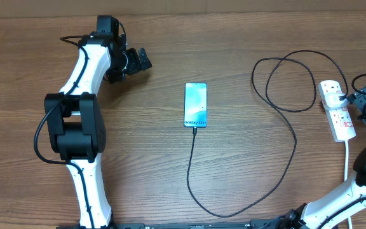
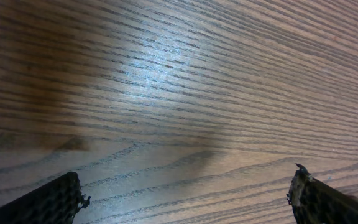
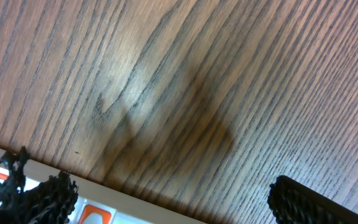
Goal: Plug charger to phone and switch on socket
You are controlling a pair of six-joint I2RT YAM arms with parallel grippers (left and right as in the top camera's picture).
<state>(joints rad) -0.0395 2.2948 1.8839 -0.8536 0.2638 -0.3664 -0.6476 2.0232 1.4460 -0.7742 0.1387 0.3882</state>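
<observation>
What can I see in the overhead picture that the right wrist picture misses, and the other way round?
Only overhead: the slim black-edged phone with its turquoise screen, the long thin black cable reaching its lower end, and the white-and-black left arm. Only right wrist: fine wood grain close up, seen between the tips of the open right tool. Both: the brown wooden table and the white power strip with red switches, whole from above, just a corner at the wrist.
</observation>
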